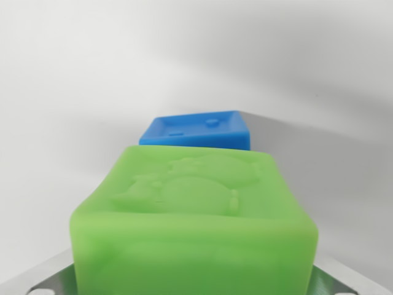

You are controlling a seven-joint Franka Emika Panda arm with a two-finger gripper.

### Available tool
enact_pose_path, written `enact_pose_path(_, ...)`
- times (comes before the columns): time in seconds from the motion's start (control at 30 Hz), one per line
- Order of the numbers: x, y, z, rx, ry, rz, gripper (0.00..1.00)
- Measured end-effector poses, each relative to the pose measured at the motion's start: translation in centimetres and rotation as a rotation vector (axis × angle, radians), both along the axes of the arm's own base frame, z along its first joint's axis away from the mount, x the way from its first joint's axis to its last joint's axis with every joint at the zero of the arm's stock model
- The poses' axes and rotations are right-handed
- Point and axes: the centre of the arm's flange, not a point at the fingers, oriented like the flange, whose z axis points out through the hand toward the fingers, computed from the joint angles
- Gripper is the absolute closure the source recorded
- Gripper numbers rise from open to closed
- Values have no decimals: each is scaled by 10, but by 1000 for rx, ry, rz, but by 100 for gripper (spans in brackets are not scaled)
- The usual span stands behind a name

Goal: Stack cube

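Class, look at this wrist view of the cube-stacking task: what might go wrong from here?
1. The green cube fills the lower frame and hides part of the blue cube, so alignment is hard to judge; it could land off-centre and topple.
2. The green cube looks soft and slightly bulged, so it might sit unevenly.

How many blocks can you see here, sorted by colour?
Green cube: 1
Blue cube: 1
Total: 2 cubes. The green one fills the front of the wrist view, and the blue one sits behind it, partly hidden.
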Motion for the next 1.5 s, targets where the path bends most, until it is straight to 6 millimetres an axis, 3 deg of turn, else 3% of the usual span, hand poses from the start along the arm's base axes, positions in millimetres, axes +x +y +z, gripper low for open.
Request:
enact_pose_path(0.67,0,0,-30,1,-3,0,100)
enact_pose_path(0.7,1,0,-30,1,-4,0,0)
enact_pose_path(1.5,1,0,-30,1,-5,0,0)
